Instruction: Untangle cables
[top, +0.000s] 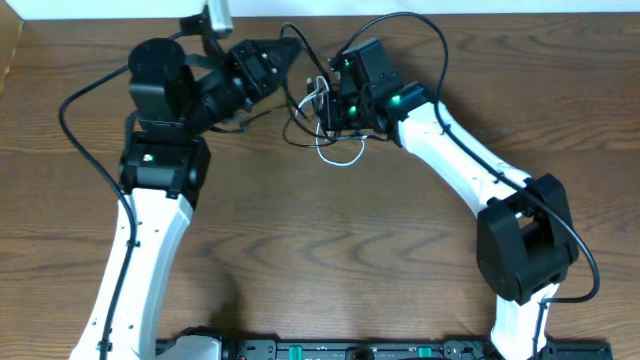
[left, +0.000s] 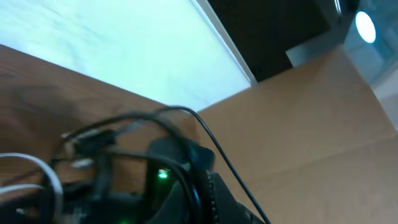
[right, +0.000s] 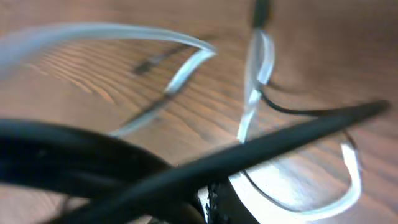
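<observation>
Brown wooden table (top: 330, 250); left gripper (top: 287, 58) fingers together, beside the tangle, hold unclear; cables (top: 340, 158) knotted near far edge, middle: thin white loops, black cords crossing; likely light, floppy, snag-prone, best pinched near a plug end; right gripper (top: 327, 108) fingers together in the knot, hold unclear.

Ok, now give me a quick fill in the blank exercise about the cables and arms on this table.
1. The looped cable lying at the tangle's edge nearest the robot's base is ___ in colour.
2. The table has a brown surface that looks like ___.
3. The small lights glowing on the right arm are ___.
Missing words: white; wood; green.
</observation>
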